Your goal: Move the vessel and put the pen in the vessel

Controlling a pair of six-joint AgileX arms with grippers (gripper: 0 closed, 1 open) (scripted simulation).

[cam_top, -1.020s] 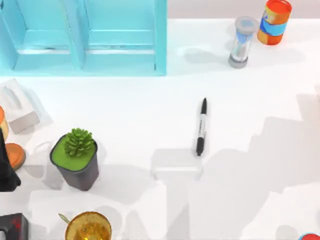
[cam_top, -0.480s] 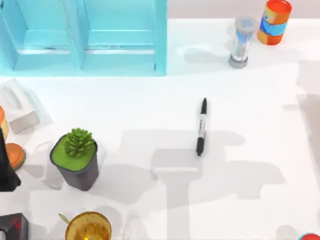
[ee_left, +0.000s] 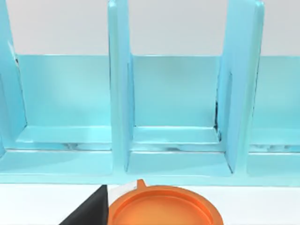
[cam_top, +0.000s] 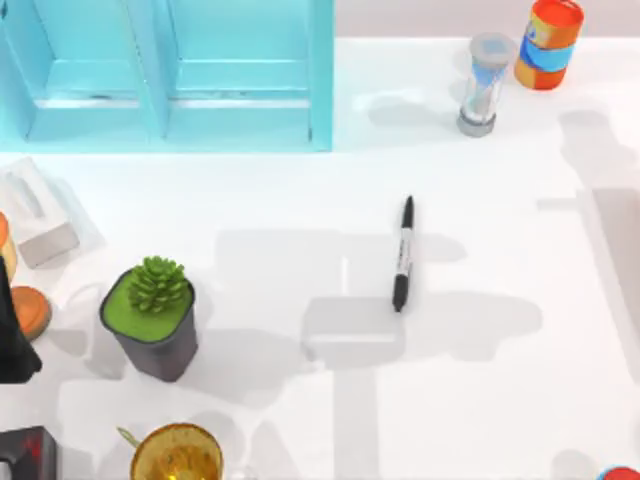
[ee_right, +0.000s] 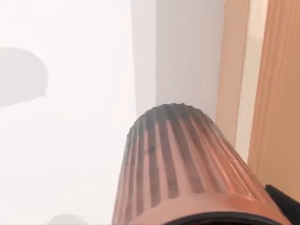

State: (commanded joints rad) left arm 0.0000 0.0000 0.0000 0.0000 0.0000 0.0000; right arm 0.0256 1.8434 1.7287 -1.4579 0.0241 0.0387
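Note:
The pen [cam_top: 402,255], black at both ends with a pale barrel, lies flat near the table's middle, running front to back. The vessel [ee_right: 178,164], a copper-brown ribbed tumbler, hangs close under the right wrist camera with its dark rim nearest and its base out over the white tabletop. My right gripper [ee_right: 206,220] is shut on the vessel, and one dark fingertip [ee_right: 287,202] shows beside its rim. My left arm [cam_top: 12,340] rests at the table's left edge.
A blue shelf unit [cam_top: 170,75] fills the back left. A potted plant [cam_top: 150,318] and a golden goblet [cam_top: 176,455] stand front left, near a white box [cam_top: 40,215]. An hourglass [cam_top: 482,85] and an orange-blue can [cam_top: 548,42] stand back right.
Broad arm shadows have slid across the table's middle and right. The pen and the other objects on the table have stayed where they were.

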